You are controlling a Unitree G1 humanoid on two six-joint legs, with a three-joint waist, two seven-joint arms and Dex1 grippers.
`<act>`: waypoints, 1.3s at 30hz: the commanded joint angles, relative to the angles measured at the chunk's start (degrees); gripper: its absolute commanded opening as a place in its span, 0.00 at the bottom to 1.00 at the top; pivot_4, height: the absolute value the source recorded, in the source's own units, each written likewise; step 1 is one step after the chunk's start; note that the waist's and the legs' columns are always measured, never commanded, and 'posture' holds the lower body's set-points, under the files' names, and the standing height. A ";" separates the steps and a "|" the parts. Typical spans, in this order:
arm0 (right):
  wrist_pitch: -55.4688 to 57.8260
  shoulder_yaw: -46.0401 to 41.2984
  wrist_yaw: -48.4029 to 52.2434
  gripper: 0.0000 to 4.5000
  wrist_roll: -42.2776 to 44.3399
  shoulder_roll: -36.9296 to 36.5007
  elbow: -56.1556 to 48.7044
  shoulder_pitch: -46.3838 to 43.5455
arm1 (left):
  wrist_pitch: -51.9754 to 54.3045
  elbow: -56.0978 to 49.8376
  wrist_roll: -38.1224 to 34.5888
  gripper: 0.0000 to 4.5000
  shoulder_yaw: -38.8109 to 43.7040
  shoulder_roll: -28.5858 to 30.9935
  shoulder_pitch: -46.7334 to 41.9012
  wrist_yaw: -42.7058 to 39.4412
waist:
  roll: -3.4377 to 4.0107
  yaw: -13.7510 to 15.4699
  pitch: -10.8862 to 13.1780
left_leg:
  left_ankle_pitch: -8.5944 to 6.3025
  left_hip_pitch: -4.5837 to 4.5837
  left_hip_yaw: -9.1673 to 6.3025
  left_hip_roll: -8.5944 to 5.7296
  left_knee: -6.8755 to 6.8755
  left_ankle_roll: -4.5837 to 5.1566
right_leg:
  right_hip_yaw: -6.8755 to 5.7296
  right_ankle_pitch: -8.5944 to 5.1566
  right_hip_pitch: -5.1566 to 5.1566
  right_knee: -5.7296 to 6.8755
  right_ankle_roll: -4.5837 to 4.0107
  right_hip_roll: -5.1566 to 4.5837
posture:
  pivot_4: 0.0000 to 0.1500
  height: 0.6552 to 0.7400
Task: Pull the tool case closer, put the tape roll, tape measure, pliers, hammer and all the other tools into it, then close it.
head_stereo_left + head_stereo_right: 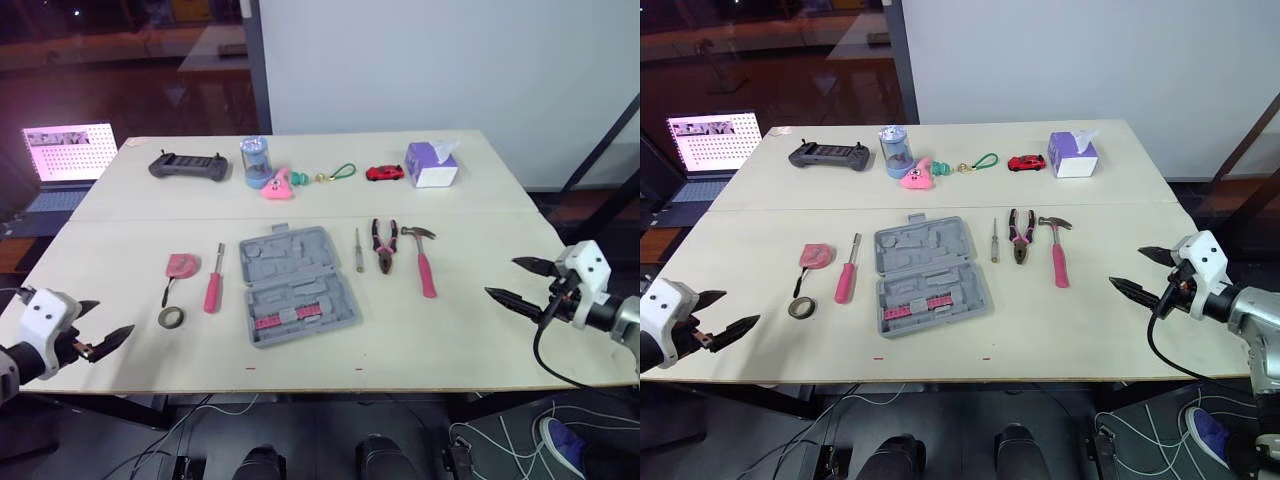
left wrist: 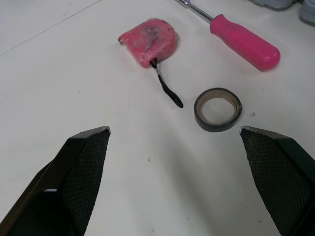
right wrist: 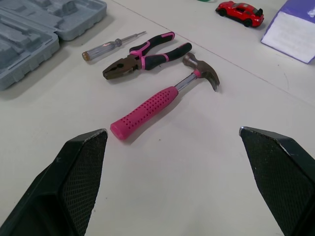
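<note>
Left gripper: fingers spread wide, holding nothing, hovering at the near left edge of the pale surface.
- Just ahead of the left fingers lies the black tape roll, flat on the surface.
- Beyond it is the pink tape measure, its black strap trailing toward the roll without touching it.
- Beside both lies the pink-handled screwdriver, between them and the case.

Right gripper: fingers also released and empty, over the near right part of the surface.
- Nearest to them is the pink-handled claw hammer, grip end toward the gripper.
- Next to the hammer lie the pink-and-black pliers, jaws closed.
- Past the pliers is a small screwdriver with a clear handle, just beside the case.

The grey plastic tool case lies open and flat at mid-surface, between the two tool groups and well apart from both grippers. I see a row of pink-red pieces in its near half; the moulded pockets otherwise look empty. All the tools lie outside it.

Far row, left to right:
- black handheld controller
- blue jar
- pink plush toy
- green cord loop
- red toy car
- purple tissue box

An open laptop sits off the surface at far left.
</note>
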 commanded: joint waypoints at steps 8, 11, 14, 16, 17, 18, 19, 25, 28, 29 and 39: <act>-0.87 -0.55 -0.42 1.00 0.36 -0.09 -0.94 -0.51 | -0.43 -1.02 -1.09 0.99 0.91 0.44 -0.85 -0.15 | 0.00 0.01 0.00 | 0.00 0.00 0.00 0.00 0.01 0.00 | 0.00 0.00 0.00 0.00 0.00 0.00 | 1.00 1.00; 1.72 0.44 -0.46 1.00 1.41 0.18 -5.16 -0.60 | 2.54 -4.22 -2.69 0.99 1.09 -0.02 0.52 -0.86 | 0.00 -0.12 0.00 | 0.00 0.00 0.00 0.00 0.01 0.00 | 0.00 0.00 0.00 0.01 0.00 0.00 | 1.00 1.00; 6.25 2.55 -1.09 1.00 2.40 0.73 -10.43 -1.80 | 7.17 -11.29 -4.73 0.99 0.59 -1.05 2.90 -0.63 | 0.01 -0.17 0.00 | 0.00 0.00 0.00 0.00 0.00 0.00 | 0.01 0.00 -0.02 0.04 0.00 0.00 | 1.00 1.00; 9.07 5.34 -1.45 1.00 2.08 1.22 -13.33 -3.54 | 10.84 -17.77 -7.05 0.99 0.04 -2.45 4.13 0.32 | 0.01 -0.18 0.00 | 0.00 0.00 0.00 0.01 0.01 0.00 | 0.02 0.00 -0.03 0.05 0.00 -0.01 | 1.00 1.00; 9.90 6.39 -1.55 1.00 1.75 1.37 -14.20 -4.20 | 12.39 -20.14 -8.05 0.99 0.05 -3.06 4.44 0.76 | 0.01 -0.09 0.00 | 0.00 -0.01 0.00 0.01 0.02 0.00 | 0.02 0.00 -0.03 0.04 0.00 0.00 | 1.00 1.00; 11.13 8.26 -1.69 1.00 1.35 2.05 -15.04 -5.79 | 11.39 -23.50 -9.21 0.99 -0.05 -4.31 5.04 0.21 | 0.00 0.00 0.00 | 0.00 -0.01 -0.01 0.01 0.02 0.00 | 0.02 0.00 -0.03 0.05 0.00 -0.01 | 1.00 1.00; 12.44 9.99 -1.92 1.00 0.99 2.73 -15.59 -7.35 | 11.12 -26.31 -9.84 0.99 -0.52 -5.27 5.45 0.06 | 0.00 0.05 0.00 | 0.00 -0.01 -0.02 0.02 0.03 0.00 | 0.01 0.00 -0.02 0.05 0.00 0.00 | 1.00 1.00; 10.53 22.55 -3.22 1.00 -7.68 9.13 -10.16 -18.93 | 14.31 -31.30 -4.43 0.99 -8.86 -10.77 2.80 8.59 | 0.02 0.06 -0.01 | 0.00 -0.02 -0.02 0.01 0.05 -0.01 | 0.01 0.00 -0.03 0.04 0.00 -0.01 | 1.00 1.00; 6.74 27.06 -4.88 1.00 -12.90 13.55 -1.67 -25.60 | 15.49 -30.08 -2.08 0.99 -12.41 -13.92 -0.19 12.51 | 0.00 -0.11 -0.01 | 0.01 0.02 0.00 0.01 0.05 -0.01 | 0.01 0.01 -0.02 0.05 -0.01 0.01 | 1.00 1.00; 4.86 28.76 -5.09 0.95 -14.91 14.91 1.67 -27.80 | 16.23 -29.37 -1.13 0.94 -13.77 -14.58 -1.33 13.49 | -0.01 -0.11 -0.02 | 0.01 -0.01 -0.01 0.01 0.05 -0.02 | 0.01 0.01 -0.06 0.06 -0.01 0.01 | 1.00 1.00; -15.59 37.76 -12.86 0.01 -30.16 27.33 39.18 -47.36 | 15.87 -17.05 6.14 0.00 -20.09 -17.88 -12.32 19.16 | -0.01 -1.04 -0.02 | 0.29 -0.11 -0.02 -0.02 -0.02 -0.52 | 0.00 0.02 -0.23 0.07 -0.02 -0.01 | 1.00 1.00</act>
